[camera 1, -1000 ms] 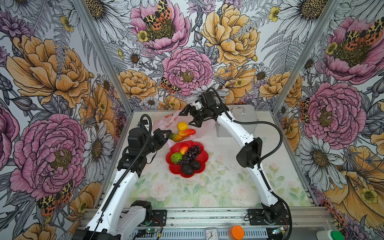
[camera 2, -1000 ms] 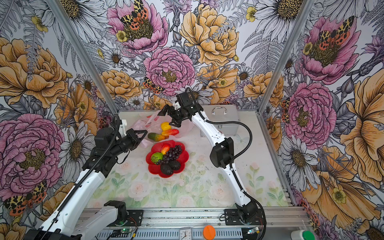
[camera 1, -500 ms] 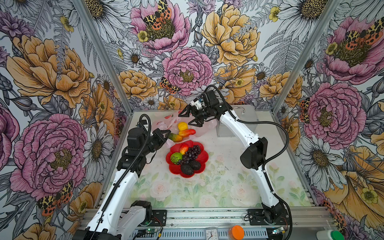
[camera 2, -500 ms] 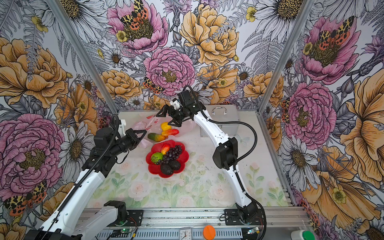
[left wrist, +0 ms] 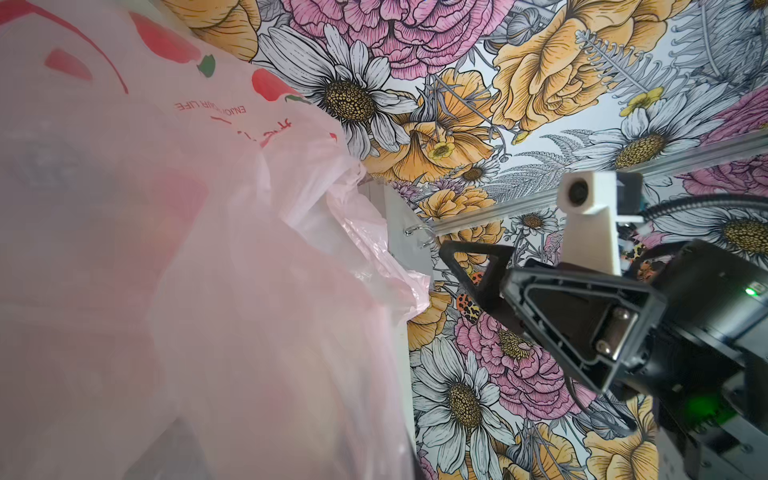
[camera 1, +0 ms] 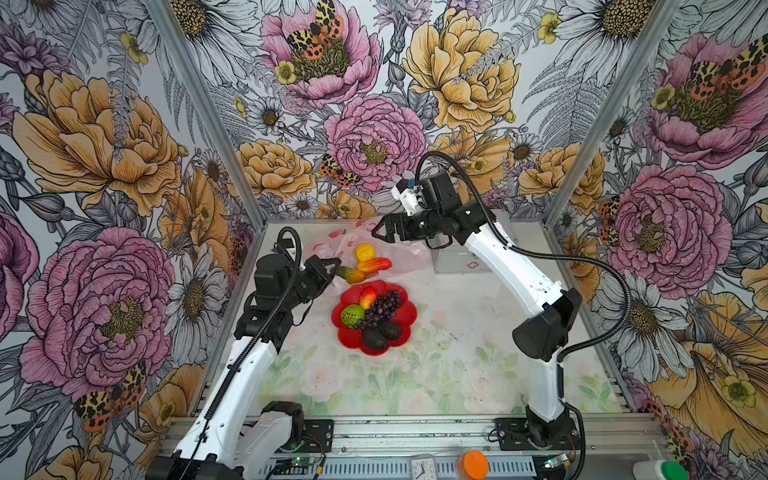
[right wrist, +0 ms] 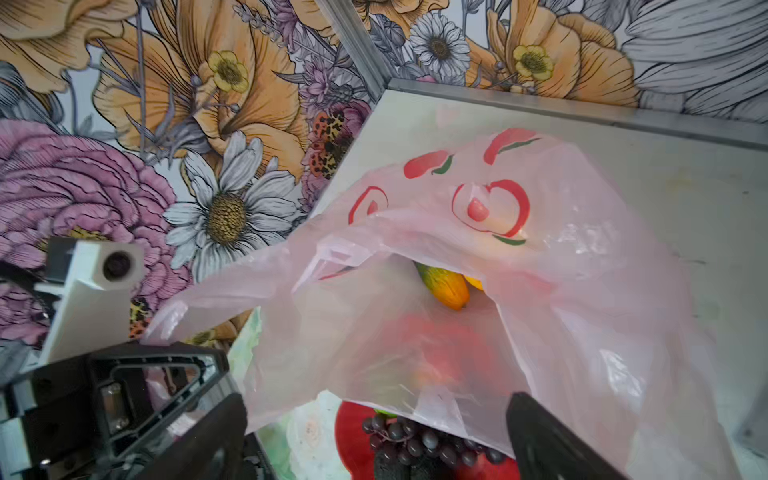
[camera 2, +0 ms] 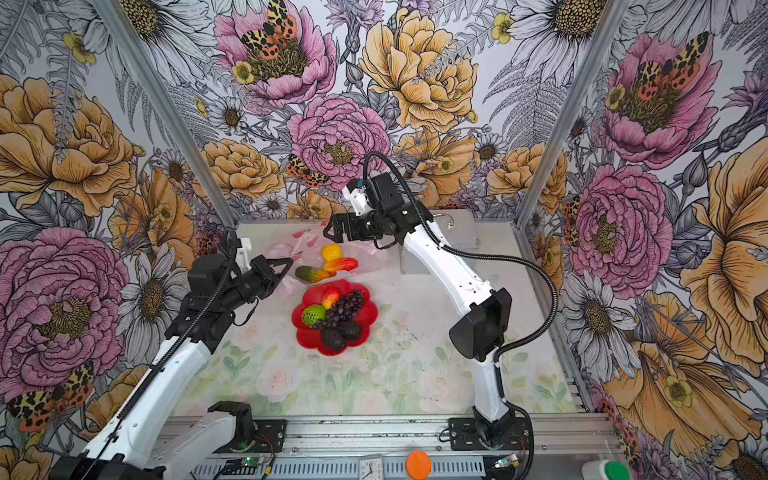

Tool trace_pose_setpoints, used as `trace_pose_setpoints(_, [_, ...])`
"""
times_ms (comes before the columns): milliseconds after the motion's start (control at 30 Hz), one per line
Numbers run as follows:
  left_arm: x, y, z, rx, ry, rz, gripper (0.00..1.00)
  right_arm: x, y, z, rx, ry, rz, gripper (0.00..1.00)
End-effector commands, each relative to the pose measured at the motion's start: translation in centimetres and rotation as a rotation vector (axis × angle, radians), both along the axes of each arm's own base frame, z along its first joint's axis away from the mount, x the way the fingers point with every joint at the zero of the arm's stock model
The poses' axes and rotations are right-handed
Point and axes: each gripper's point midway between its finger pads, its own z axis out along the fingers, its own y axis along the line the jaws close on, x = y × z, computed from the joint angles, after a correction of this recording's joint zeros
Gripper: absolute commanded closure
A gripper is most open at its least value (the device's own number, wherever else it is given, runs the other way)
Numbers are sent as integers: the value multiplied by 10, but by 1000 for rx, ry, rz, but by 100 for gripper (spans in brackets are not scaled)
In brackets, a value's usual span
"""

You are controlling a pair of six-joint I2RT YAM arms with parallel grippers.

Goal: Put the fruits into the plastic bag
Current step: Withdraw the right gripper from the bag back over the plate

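Thin, crinkly, translucent pale-pink plastic bag point(camera 1: 409, 255) with red print lies at the back of the floral worktop point(camera 1: 457, 374), just beside a silver metal case point(camera 1: 457, 262). Left fingers point(camera 1: 335, 264) clenched on the bag's near edge, film drawn up toward them; right fingers point(camera 1: 381, 232) spread wide, hovering above the bag, gripping nothing.

Three fruits lie in the bag's open mouth: round yellow toy fruit point(camera 1: 365, 252); red-orange elongated fruit point(camera 1: 376, 264) touching it; green-orange elongated fruit point(camera 2: 312, 274) nearest the left fingers, and in the right wrist view it peeks from under the raised film.

Red flower-shaped plate point(camera 1: 409, 320) sits just in front of the bag, carrying the rest: dark purple grape bunch point(camera 1: 384, 305); bumpy green ball point(camera 1: 353, 316); two blackish avocado-like fruits point(camera 1: 374, 338) at the front rim; small red-yellow fruit point(camera 1: 368, 296) against the grapes.
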Motion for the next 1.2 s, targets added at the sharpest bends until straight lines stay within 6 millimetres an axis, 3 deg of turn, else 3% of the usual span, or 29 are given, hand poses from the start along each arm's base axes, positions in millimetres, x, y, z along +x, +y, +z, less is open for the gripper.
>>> trace_pose_setpoints(0, [0, 1, 1, -5, -12, -2, 100, -10, -15, 13, -266, -308, 3, 0])
trace_pose_setpoints(200, [0, 3, 1, -3, -9, 3, 100, -21, -16, -3, -235, -220, 29, 1])
trace_pose_setpoints(333, [-3, 5, 0, 1, -2, 9, 100, -17, -35, -8, -251, -180, -82, 0])
trace_pose_setpoints(500, [-6, 8, -1, 23, 10, 12, 100, -26, -54, -12, -251, -133, -150, 3])
trace_pose_setpoints(700, [-8, 11, -6, 25, 21, 22, 100, -51, -67, -34, -195, 39, -175, 8])
trace_pose_setpoints(1167, [-9, 8, -9, 34, 18, 16, 100, -148, -76, -146, -269, 486, -244, 12])
